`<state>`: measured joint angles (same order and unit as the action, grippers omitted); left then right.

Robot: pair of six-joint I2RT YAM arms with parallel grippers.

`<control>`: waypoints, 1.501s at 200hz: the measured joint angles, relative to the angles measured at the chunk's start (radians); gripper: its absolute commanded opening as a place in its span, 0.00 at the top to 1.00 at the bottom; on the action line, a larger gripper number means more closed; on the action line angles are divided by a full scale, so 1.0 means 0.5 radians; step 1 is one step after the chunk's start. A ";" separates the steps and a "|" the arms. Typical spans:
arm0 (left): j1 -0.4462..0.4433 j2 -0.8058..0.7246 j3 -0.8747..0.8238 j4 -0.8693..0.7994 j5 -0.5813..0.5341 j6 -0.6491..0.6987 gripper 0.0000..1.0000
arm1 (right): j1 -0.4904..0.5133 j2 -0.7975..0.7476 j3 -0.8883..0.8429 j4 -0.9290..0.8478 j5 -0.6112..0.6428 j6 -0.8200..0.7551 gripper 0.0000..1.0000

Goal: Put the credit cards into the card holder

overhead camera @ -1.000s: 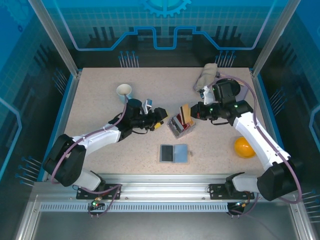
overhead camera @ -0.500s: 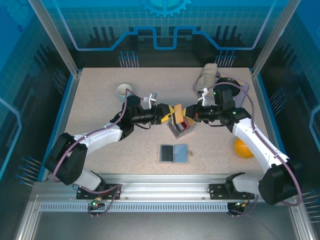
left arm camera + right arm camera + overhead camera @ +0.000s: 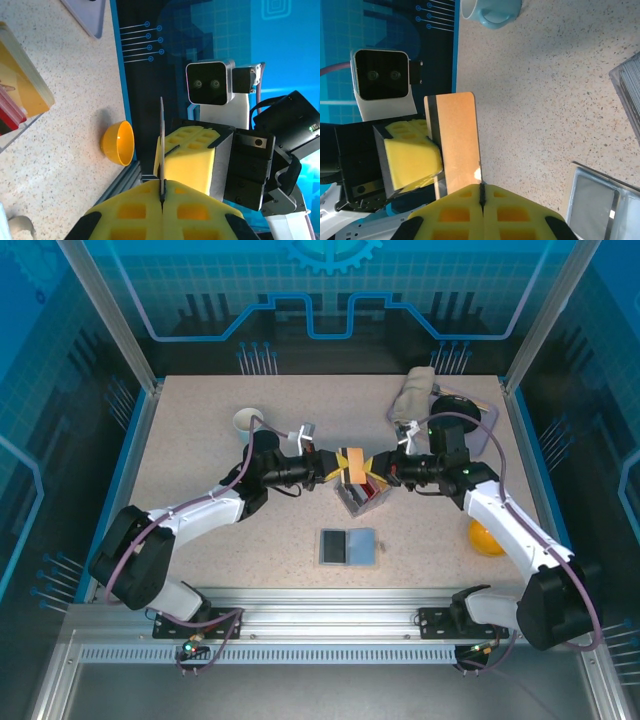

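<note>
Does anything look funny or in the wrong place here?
One thing: the left gripper and the right gripper both pinch the same tan card in mid-air, by the clear box of cards. It looks like a handover. The card holder lies open on the table, apart from them.

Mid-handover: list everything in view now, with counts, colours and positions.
Speckled table: one, beige, under everything.
Tan plastic card with dark stripe: one, mid-air at centre, gripped by both pincers.
Clear box of cards: one, red and dark cards inside, centre.
Open card holder: one, grey and dark panels, front centre.
Handled mug: one, pale blue, far left.
Round bowl: one, orange-yellow, right.
Crumpled cloth: one, beige, far right.
Flat tray: one, pale grey, far-right corner.
Left pincer, right pincer: two, yellow pads, shut on the card.
</note>
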<state>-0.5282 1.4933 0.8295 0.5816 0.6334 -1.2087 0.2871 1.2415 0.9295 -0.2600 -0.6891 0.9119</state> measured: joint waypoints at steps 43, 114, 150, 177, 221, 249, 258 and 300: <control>-0.011 -0.014 0.000 -0.137 -0.002 0.077 1.00 | 0.000 -0.092 -0.060 -0.093 0.068 -0.042 0.65; -0.121 -0.199 -0.161 -0.776 -0.212 0.451 1.00 | 0.249 -0.087 -0.256 -0.603 0.661 -0.341 0.28; -0.202 -0.200 -0.391 -0.917 -0.319 0.518 1.00 | 0.497 0.050 -0.278 -0.703 0.990 -0.378 0.24; -0.224 -0.198 -0.447 -0.928 -0.346 0.525 1.00 | 0.600 0.214 -0.277 -0.738 1.152 -0.383 0.24; -0.310 -0.072 -0.447 -0.793 -0.349 0.526 1.00 | 0.648 0.432 -0.275 -0.742 1.222 -0.397 0.30; -0.345 0.054 -0.447 -0.715 -0.350 0.526 1.00 | 0.648 0.491 -0.275 -0.716 1.226 -0.397 0.36; -0.349 0.085 -0.447 -0.689 -0.353 0.526 1.00 | 0.648 0.504 -0.275 -0.708 1.227 -0.401 0.39; -0.379 0.177 -0.448 -0.579 -0.372 0.533 1.00 | 0.648 0.533 -0.285 -0.662 1.227 -0.405 0.46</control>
<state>-0.7177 1.5818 0.6056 0.2920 0.4473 -0.9424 0.6109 1.5078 0.7868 -0.5911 -0.0757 0.7094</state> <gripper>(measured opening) 0.061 0.558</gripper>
